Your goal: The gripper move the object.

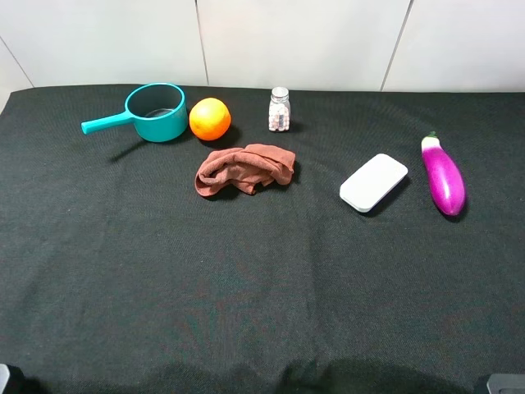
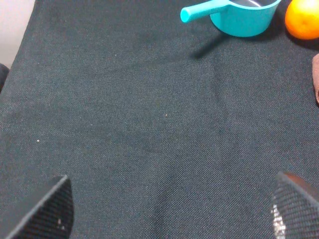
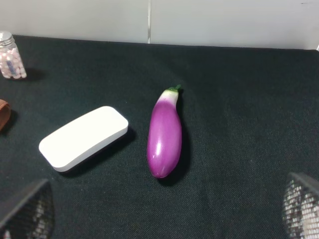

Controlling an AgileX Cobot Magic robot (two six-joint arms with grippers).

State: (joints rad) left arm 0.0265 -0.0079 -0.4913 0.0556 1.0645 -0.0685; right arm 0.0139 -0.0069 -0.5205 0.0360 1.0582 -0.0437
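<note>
The white case (image 1: 373, 182) lies flat on the dark table (image 1: 246, 287) at nine o'clock of the eggplant (image 1: 444, 175), near it, while the right gripper (image 3: 163, 209) and left gripper (image 2: 169, 211) both hang with fingers released, empty.

Back row: saucepan (image 1: 157, 112) leftmost, orange (image 1: 210, 119) just beside on its right, pill bottle (image 1: 280, 109) further right.
Middle: cloth (image 1: 244, 168) before orange.
Right side: case (image 1: 374, 182) left of eggplant (image 1: 443, 176), apart.

Left gripper (image 2: 172, 211) hovers over the dark worktop (image 2: 149, 124), jaws wide apart. Far ahead sit a teal saucepan (image 2: 239, 17) and, just beside it, an orange (image 2: 302, 19).
</note>
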